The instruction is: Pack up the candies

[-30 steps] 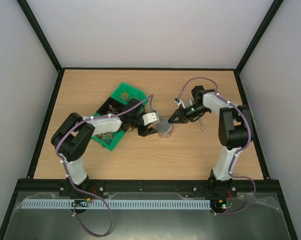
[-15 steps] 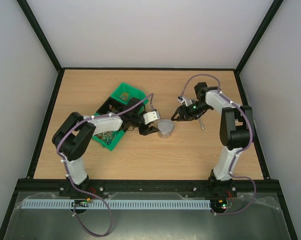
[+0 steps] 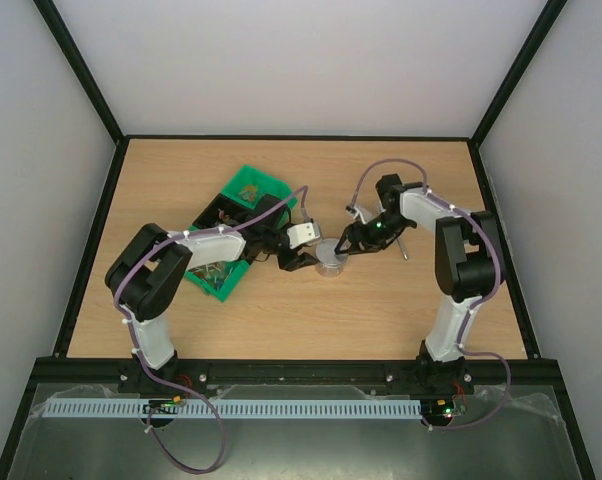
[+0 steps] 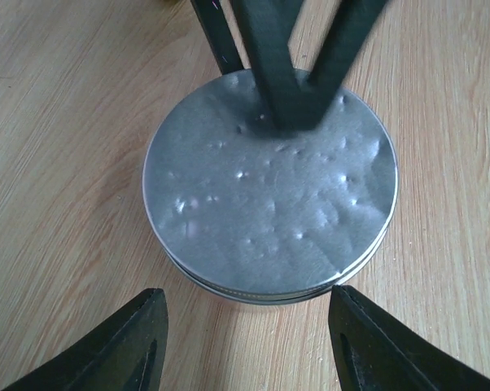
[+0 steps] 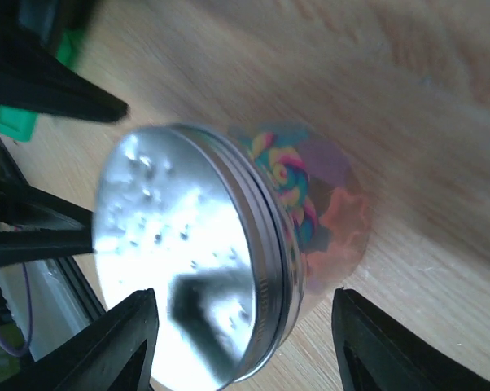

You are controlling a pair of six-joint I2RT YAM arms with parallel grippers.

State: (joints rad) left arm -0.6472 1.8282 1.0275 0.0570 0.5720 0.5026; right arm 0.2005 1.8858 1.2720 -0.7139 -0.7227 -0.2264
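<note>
The jar [image 3: 330, 262] is not clamped. The left gripper [image 4: 247, 297] sits on the side of the jar facing the green bin [image 3: 246, 183], fingers spread and clear of the wall. If the right gripper [image 5: 243, 314] presses or twists the silver lid [image 4: 269, 195] off-centre, I judge the jar could slide or tip. A crooked lid could also free the candies [image 5: 292, 186], which lie inside the jar under the lid. The right gripper, also spread, reaches down over the jar's opposite rim. Both forearms slant in towards the jar.
</note>
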